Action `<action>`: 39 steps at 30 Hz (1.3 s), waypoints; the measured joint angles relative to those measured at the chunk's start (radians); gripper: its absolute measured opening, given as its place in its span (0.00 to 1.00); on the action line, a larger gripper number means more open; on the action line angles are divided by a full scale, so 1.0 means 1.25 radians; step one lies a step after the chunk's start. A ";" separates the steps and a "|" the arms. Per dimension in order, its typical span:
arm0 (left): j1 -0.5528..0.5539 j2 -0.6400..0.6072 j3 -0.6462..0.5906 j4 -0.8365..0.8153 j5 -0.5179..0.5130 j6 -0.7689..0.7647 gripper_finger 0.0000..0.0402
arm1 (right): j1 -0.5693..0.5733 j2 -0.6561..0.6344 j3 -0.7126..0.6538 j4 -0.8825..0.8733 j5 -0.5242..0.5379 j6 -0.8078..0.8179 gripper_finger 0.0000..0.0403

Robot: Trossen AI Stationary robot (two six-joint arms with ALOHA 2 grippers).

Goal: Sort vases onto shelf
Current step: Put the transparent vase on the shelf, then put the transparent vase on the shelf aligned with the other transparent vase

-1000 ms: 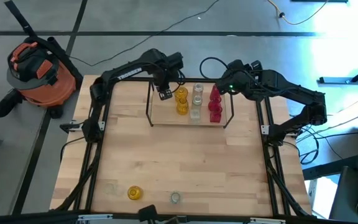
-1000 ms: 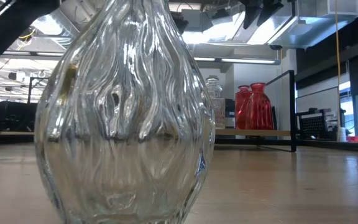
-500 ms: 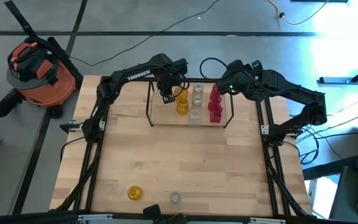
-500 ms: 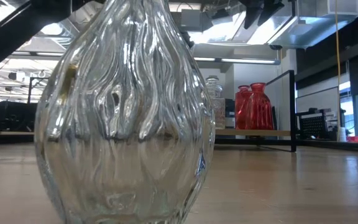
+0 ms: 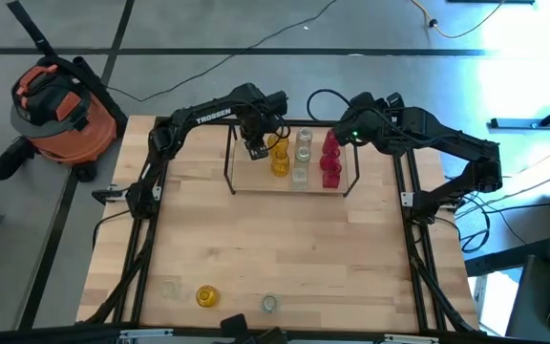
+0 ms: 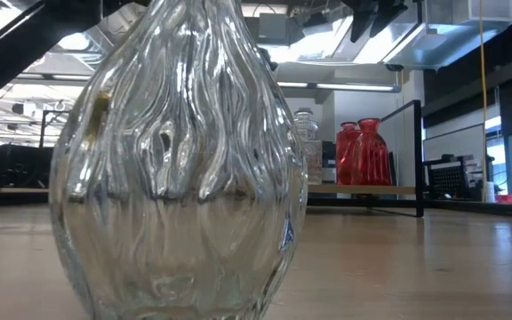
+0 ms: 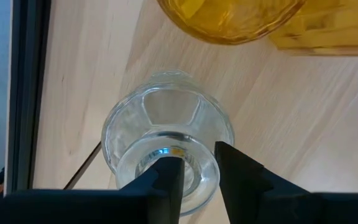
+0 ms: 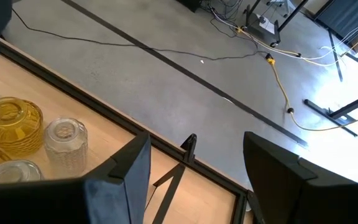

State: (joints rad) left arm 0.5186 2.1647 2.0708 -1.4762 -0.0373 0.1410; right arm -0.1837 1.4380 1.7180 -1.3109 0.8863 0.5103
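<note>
My left gripper (image 5: 254, 143) (image 7: 197, 165) hangs over the left part of the shelf (image 5: 256, 182), opening at a small clear vase (image 7: 166, 134) that stands upright beside the yellow vases (image 5: 279, 155) (image 7: 229, 15). The gripper hides this vase in the high view. Clear vases (image 5: 302, 153) and red vases (image 5: 330, 158) (image 6: 363, 151) stand in rows on the shelf board. My right gripper (image 5: 340, 132) (image 8: 196, 162) hovers open over the shelf's far right corner and holds nothing. My left gripper is letting go of the rim of the clear vase's mouth (image 7: 204, 177), with one finger (image 7: 166, 180) inside the opening and the other (image 7: 238, 171) outside. The fingers come from above, pointing down. The vase is upright; whether its base rests on the board, I cannot tell.
Near the table's near edge stand a yellow vase (image 5: 206, 296), a clear vase (image 5: 269, 304) that fills the low view (image 6: 176, 160), and a faint clear one (image 5: 168, 287). Black rails (image 5: 146, 239) run along the table's sides. An orange vacuum cleaner (image 5: 60, 105) stands on the floor.
My left arm has lowered its gripper, then has kept still for the last half second. The vases on the shelf have not moved.
</note>
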 joint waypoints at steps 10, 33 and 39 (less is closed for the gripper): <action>-0.002 0.000 0.000 0.010 0.003 0.019 0.22 | 0.000 0.000 0.000 0.000 -0.014 0.000 0.52; -0.013 -0.032 -0.002 0.032 -0.040 -0.004 0.44 | 0.000 0.000 0.000 0.001 -0.029 0.000 0.52; -0.014 -0.046 0.018 0.009 -0.042 -0.022 0.46 | 0.000 0.000 0.000 0.001 -0.035 0.000 0.52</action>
State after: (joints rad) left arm 0.5014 2.1067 2.0938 -1.4649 -0.0904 0.1136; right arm -0.1837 1.4380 1.7180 -1.3096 0.8429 0.5105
